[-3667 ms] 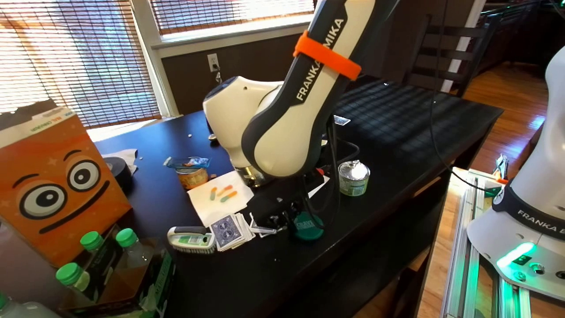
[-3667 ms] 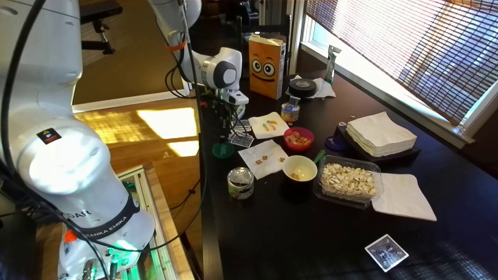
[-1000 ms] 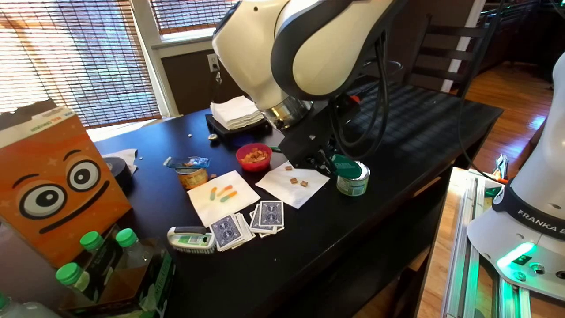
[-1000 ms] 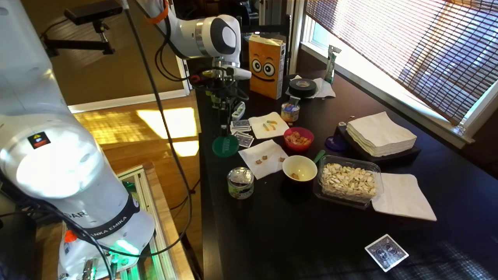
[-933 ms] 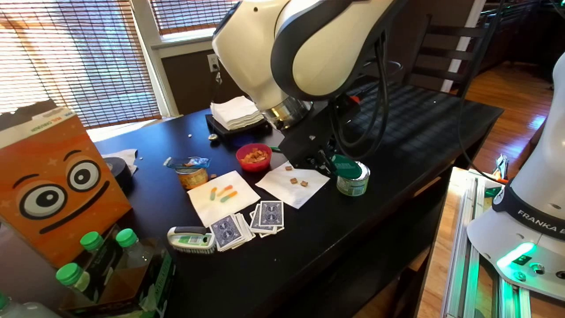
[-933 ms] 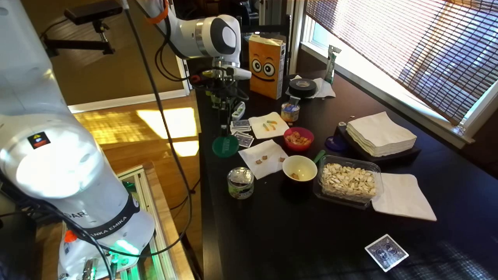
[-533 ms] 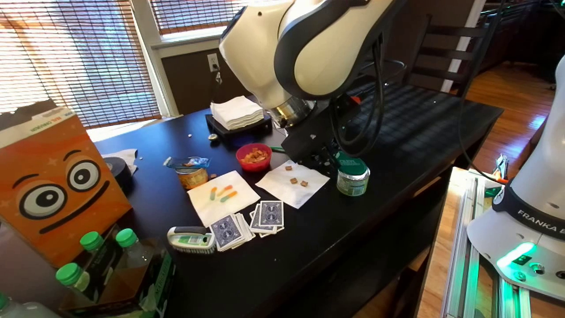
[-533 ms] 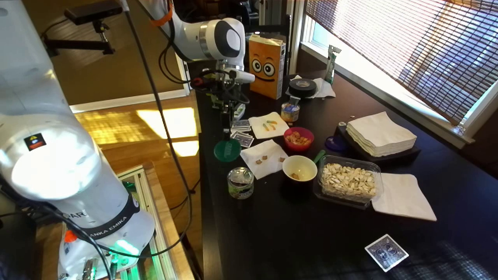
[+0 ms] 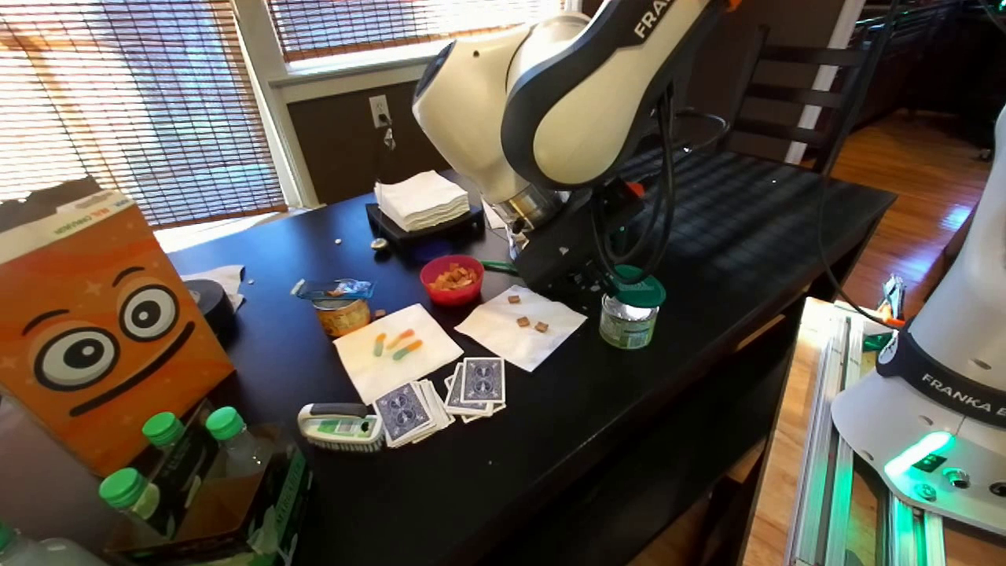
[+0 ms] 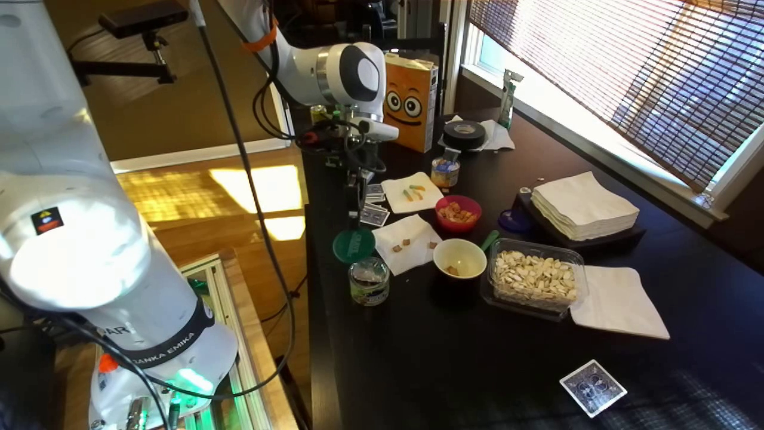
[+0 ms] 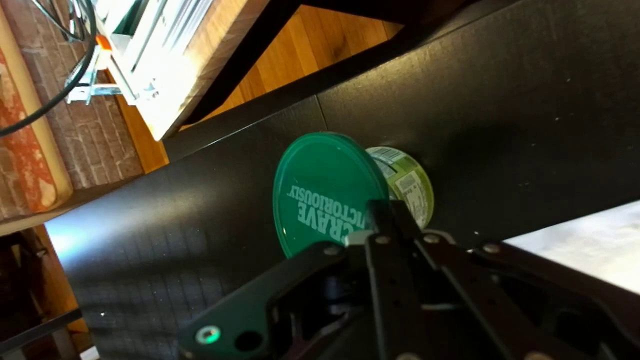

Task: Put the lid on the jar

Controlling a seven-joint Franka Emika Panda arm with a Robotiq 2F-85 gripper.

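The gripper (image 11: 389, 210) held the lid (image 11: 325, 185) raised close by the top of the jar (image 11: 412, 185), its jaws drawn nearly together and parted only by the lid's edge, which they pinched at one side. In an exterior view the lid overlapped only the edge of the jar's silvery, foil-like top (image 10: 370, 272), not yet seated; whether the two touched could not be told. The chief hazard lay in this offset: lowered as it was, the lid would probably have caught one side of the jar's rim and sat askew, or nudged the jar along the table (image 10: 465, 370). A second hazard arose from the one-sided grip, about which the lid might have pivoted under downward pressure, leaving its free edge raised. Released too early, it would likely have slid off. The lid was a thin green plastic disc with a raised rim and pale block lettering; the jar, a squat, straight-sided cylinder, bore a printed green label. The table was dark, specked and crossed by a fine seam. Nearby lay a creased white paper napkin (image 9: 526, 350) with small brown squares (image 9: 542, 326), a smooth, round cream bowl (image 10: 468, 254) and a clear, thin-walled tub (image 10: 522, 309) of flat, pale seeds (image 10: 534, 278).
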